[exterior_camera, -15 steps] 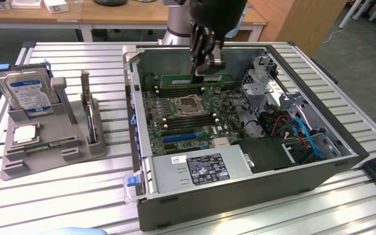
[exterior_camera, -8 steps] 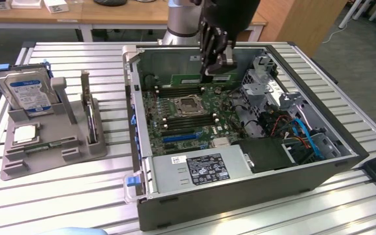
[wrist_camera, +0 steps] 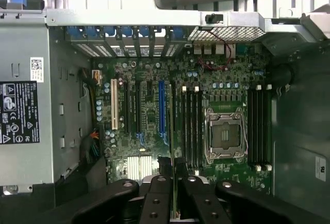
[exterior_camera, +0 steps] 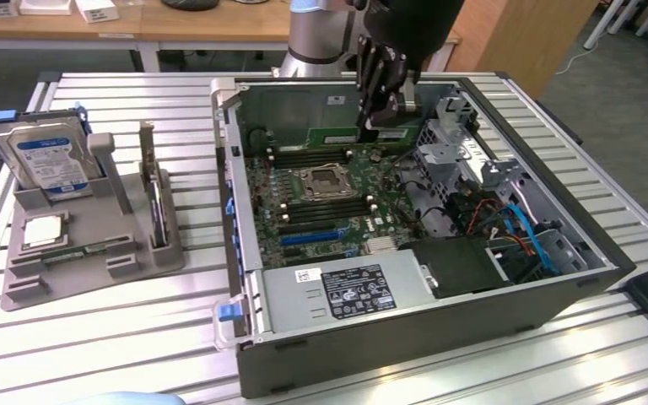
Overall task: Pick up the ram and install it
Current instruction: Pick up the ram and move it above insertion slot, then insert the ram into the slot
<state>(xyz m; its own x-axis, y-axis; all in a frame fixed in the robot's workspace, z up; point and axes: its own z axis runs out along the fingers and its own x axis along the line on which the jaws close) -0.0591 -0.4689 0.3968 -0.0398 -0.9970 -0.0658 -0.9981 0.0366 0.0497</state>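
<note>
One ram point(exterior_camera: 336, 133), one hard drive point(exterior_camera: 51, 160), one computer point(exterior_camera: 437, 337)

ram point(exterior_camera: 337, 133) in pincer point(exterior_camera: 381, 126) over motherboard point(exterior_camera: 301, 211) inside case point(exterior_camera: 414, 337); hard drive point(exterior_camera: 48, 160) on stand point(exterior_camera: 88, 261), exterior view's left

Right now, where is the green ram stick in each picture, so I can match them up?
Exterior view: the ram is held in the gripper, above the far end of the motherboard inside the open case.
Wrist view: the ram is seen edge-on, a thin strip between the gripper's fingers.
Shared landmark: the square CPU socket, close to the ram in both.
</note>
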